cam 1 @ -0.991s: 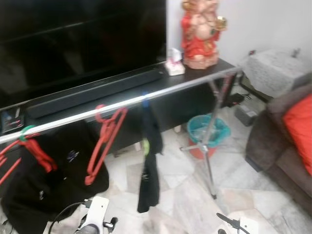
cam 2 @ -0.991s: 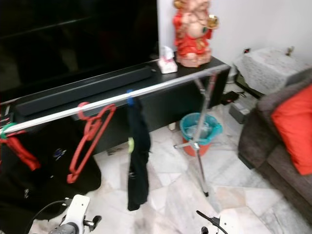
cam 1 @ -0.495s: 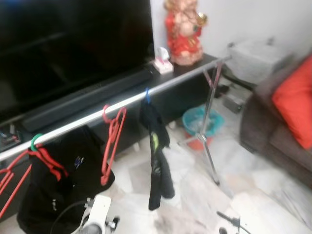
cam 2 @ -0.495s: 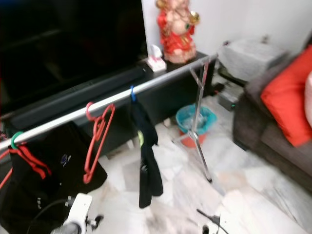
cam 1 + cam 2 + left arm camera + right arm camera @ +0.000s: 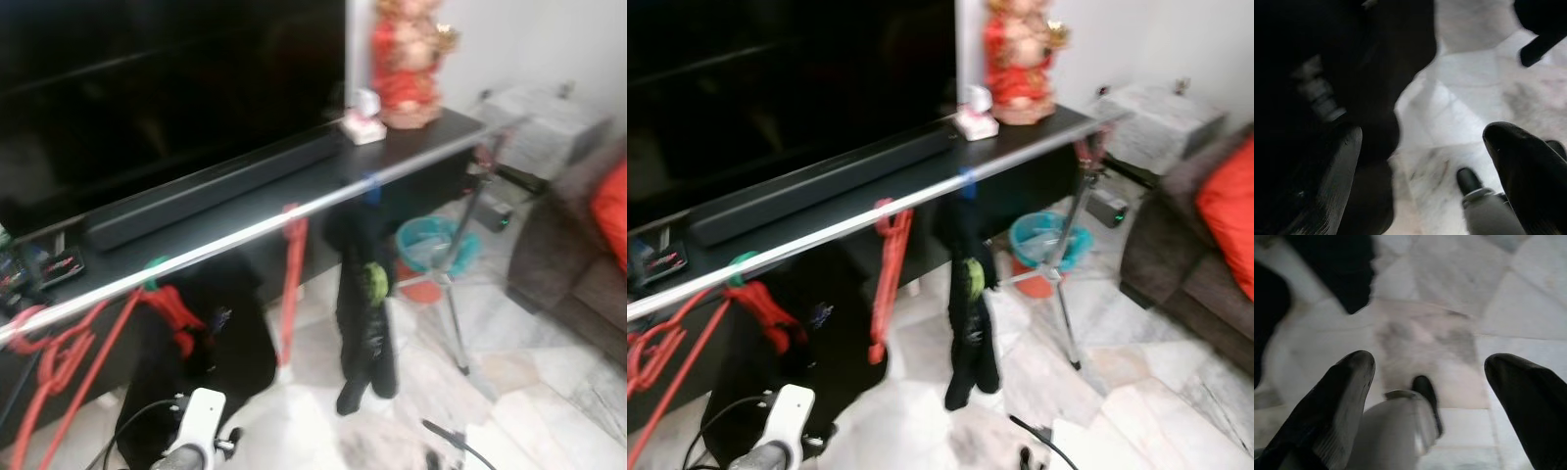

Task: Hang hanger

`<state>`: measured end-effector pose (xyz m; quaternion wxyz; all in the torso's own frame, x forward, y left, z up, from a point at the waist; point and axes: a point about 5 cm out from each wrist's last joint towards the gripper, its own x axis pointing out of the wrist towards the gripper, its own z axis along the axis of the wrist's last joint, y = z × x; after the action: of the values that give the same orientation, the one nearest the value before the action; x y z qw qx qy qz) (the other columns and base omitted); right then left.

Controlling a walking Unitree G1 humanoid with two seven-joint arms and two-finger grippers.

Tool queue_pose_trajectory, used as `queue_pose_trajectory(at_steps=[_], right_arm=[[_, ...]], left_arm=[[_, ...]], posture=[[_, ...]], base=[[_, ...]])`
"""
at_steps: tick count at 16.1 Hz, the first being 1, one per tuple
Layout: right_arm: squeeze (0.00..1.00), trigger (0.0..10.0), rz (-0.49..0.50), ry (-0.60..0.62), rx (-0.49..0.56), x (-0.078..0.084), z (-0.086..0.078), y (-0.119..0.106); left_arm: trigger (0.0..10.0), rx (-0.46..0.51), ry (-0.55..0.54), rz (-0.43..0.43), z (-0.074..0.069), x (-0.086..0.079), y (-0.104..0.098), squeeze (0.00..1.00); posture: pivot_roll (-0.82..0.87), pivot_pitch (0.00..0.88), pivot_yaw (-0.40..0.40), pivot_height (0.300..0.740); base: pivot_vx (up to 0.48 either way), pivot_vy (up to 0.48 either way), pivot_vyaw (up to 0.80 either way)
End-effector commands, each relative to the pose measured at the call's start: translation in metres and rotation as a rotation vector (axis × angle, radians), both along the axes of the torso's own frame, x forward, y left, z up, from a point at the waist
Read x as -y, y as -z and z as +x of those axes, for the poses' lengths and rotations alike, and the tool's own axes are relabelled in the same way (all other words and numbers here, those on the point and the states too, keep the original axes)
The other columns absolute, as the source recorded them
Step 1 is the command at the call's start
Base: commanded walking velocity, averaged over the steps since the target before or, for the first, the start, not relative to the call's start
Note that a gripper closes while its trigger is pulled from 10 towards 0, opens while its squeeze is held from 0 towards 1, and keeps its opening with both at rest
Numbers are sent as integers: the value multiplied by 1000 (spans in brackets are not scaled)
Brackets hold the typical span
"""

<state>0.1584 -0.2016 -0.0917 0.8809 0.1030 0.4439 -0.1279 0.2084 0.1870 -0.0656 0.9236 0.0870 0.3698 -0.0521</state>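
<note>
Marble floor [image 5: 549,401], dark TV unit [image 5: 196,186] behind. Silver rail [image 5: 245,230] runs lower left to upper right of frame. Left to right on rail: red hangers [image 5: 59,343] far left, black jacket [image 5: 206,343], lone red hanger [image 5: 291,284] centre, dark garment [image 5: 364,304]. Left gripper [image 5: 1425,181] and right gripper [image 5: 1425,401] low at bottom edge, fingers apart, empty. Hangers lie above and ahead; left arm nearer.

Empty red hanger [image 5: 888,279] hooked on silver rail [image 5: 852,220], hanging down
</note>
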Motion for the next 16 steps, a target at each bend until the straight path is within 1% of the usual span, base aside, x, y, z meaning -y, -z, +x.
queue_pose_trajectory(at_steps=[1,4,6,7,9,10,11,12,13,15,16], right_arm=[[0,10000,-5,5,-24,3,-7,2],[0,10000,-4,2,-25,3,-7,2],[0,10000,-3,1,-25,3,-6,2],[0,10000,-3,0,-25,3,-7,2],[0,10000,-3,-1,-26,3,-7,2],[0,10000,-2,-1,-26,3,-7,2],[0,10000,-2,7,-26,4,-7,3],[0,10000,-5,13,-28,6,-8,2],[0,10000,-7,24,-29,8,-8,2],[0,10000,-10,29,-31,10,-9,2],[0,10000,-11,27,-32,9,-9,2]], left_arm=[[10000,21,8,-3,1,0,-2,0],[10000,119,24,-40,14,-9,-14,0],[10000,169,91,-51,16,-12,-20,0],[10000,214,160,-44,18,-15,-26,0],[10000,285,196,-47,20,-19,-34,0],[10000,358,216,-52,23,-25,-44,0],[10000,442,244,-58,23,-31,-56,0],[10000,553,289,-57,23,-34,-84,0],[10000,611,325,-58,18,-33,-105,0],[10000,673,363,-58,11,-31,-139,0],[10000,702,376,-49,8,-30,-151,0]], posture=[[-207,28,79,740],[-199,32,77,740],[-192,35,78,740],[-191,35,78,740],[-187,36,78,740],[-186,35,79,740],[-185,31,79,740],[-174,34,74,740],[-173,33,73,740],[-163,32,70,740],[-161,28,69,740]], base=[[0,0,0],[0,0,0],[0,0,0],[0,0,0],[0,0,0],[0,0,0],[0,0,0],[0,0,0],[0,0,0],[0,0,0],[0,0,0]])
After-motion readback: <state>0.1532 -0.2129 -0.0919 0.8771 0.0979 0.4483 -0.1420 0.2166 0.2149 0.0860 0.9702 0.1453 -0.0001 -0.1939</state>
